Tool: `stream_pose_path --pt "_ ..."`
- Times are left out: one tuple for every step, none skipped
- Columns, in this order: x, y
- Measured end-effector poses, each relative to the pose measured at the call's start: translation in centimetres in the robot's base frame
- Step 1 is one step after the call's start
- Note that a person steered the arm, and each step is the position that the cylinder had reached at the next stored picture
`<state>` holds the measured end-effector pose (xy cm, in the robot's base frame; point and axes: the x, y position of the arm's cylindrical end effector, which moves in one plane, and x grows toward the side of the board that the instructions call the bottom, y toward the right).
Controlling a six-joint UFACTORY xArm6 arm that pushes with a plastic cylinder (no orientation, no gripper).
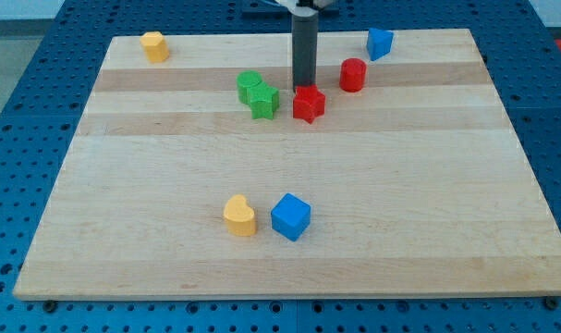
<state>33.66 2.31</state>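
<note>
My tip [304, 88] comes down from the view's top and meets the upper edge of a red star-shaped block [308, 104]. Just to the view's left of it stand two green blocks side by side, a rounded one [250, 85] and a star-like one [264, 102]. A red cylinder [353, 75] stands to the view's right of the rod. Further up and right is a blue block [380, 43].
A yellow block [153, 45] sits in the wooden board's [151, 231] top left corner. Near the view's bottom lie a yellow heart-shaped block [240, 215] and a blue cube [290, 216], close together. Blue perforated table surrounds the board.
</note>
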Motion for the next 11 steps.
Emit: stream_pose_path --pt "0.6 4.7" --pt "0.6 9.5" --pt "-0.4 10.7" --pt "-2.2 10.1" --pt "-2.7 8.5" --pt "-2.2 6.3" --pt "-2.3 4.7" --pt "-3.0 3.7" --pt "-3.5 2.9" --pt "-3.5 1.6" --pt "-3.5 0.6"
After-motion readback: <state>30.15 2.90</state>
